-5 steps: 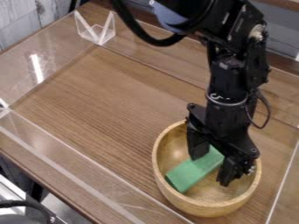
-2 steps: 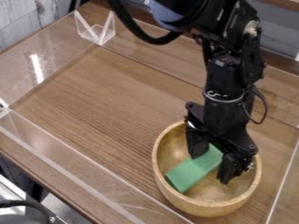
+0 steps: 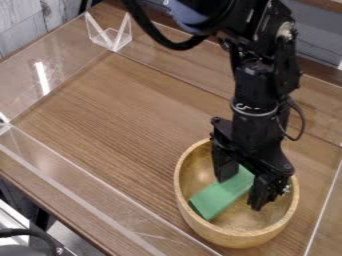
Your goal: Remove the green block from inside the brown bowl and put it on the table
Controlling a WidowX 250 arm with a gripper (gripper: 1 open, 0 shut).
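A bright green block [image 3: 219, 196] lies tilted inside the light tan brown bowl [image 3: 191, 176] at the lower right of the wood-grain table [image 3: 120, 110]. My black gripper [image 3: 247, 186] points straight down into the bowl, its fingers open and straddling the block's upper right end. One fingertip [image 3: 262, 199] reaches down near the bowl's floor beside the block. The jaws do not press on the block. The block's far end is partly hidden behind the fingers.
Low clear acrylic walls [image 3: 54, 170] run along the table's left and front edges. A small clear triangular stand [image 3: 110, 32] sits at the back left. The arm's black links [image 3: 261, 60] rise above the bowl toward the top of the view.
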